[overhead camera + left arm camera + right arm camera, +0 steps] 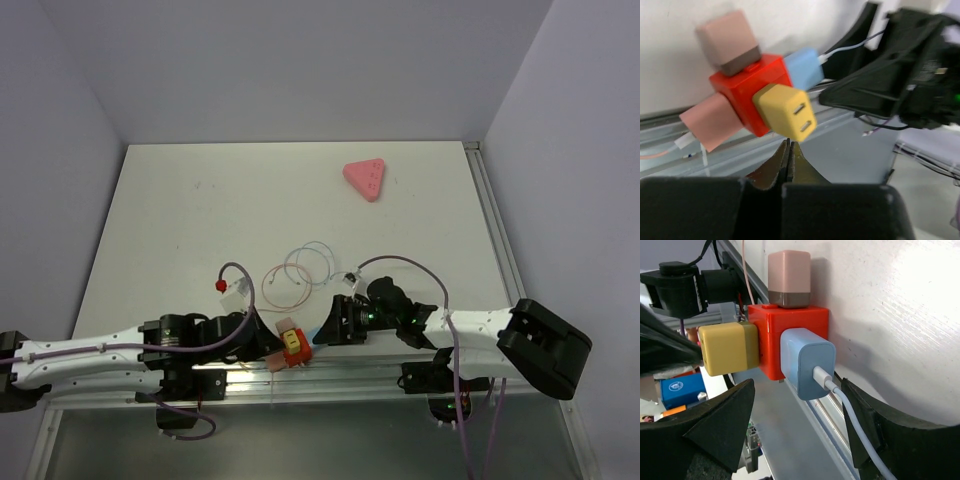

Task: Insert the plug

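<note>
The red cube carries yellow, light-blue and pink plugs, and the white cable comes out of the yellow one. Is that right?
No. The white cable comes out of the light-blue plug, not the yellow plug; the right wrist view shows it. The rest about the red cube holds.

A white bench [200,210] fills the middle of the scene, its top matte and faintly scuffed. Behind the bench rises a plain pale-lilac back wall [300,60]; a left wall [50,150] and a right wall [580,150] of the same colour close in its sides. An aluminium rail [340,382] runs along the bench's near edge, with a darker grey surface [300,440] below it. The light is soft and even.
</note>
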{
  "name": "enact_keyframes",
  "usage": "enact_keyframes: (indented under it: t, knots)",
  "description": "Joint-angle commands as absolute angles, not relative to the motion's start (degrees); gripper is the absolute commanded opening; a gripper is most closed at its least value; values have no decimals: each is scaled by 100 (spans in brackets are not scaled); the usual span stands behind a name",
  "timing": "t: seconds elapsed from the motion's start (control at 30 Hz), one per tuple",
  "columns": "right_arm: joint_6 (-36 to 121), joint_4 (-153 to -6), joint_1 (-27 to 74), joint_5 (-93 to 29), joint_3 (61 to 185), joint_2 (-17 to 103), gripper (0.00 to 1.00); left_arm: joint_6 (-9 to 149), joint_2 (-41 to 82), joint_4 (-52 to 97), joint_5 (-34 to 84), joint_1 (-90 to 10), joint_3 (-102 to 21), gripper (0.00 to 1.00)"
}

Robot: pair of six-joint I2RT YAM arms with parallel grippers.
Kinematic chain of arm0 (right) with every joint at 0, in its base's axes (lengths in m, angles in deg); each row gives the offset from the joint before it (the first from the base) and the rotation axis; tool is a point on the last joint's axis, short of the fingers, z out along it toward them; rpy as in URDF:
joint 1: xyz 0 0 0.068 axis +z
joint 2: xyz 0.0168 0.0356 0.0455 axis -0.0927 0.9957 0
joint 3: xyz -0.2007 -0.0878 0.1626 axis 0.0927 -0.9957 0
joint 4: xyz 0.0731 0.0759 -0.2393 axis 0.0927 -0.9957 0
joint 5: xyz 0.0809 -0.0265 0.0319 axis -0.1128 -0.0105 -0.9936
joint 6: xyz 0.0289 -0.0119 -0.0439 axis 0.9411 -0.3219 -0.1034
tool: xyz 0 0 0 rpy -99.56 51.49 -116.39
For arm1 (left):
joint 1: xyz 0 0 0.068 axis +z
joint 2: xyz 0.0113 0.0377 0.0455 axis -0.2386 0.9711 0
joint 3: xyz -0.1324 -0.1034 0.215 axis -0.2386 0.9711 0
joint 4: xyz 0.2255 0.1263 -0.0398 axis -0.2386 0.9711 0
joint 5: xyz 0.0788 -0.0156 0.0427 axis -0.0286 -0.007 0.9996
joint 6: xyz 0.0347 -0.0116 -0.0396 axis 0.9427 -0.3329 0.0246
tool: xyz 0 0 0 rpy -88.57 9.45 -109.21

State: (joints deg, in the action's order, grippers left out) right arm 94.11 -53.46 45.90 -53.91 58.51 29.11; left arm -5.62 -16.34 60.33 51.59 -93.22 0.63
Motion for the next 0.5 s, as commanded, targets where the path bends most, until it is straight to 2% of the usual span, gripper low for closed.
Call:
enact_keyframes:
  t: [0.0, 0.3, 0.47]
  knots:
    - [9390, -5173, 4522, -5333, 6011, 2859, 76, -1020, -1260, 5838, 4581, -9317, 204, 0]
    - [9417, -5041, 4504, -5438, 6161, 3211, 72, -1450, -1285, 5926, 4432, -9317, 581, 0]
    - [9513, -4761, 4495, -5526, 6205, 3361, 66, -1477, -1101, 5538, 4458, -9317, 819, 0]
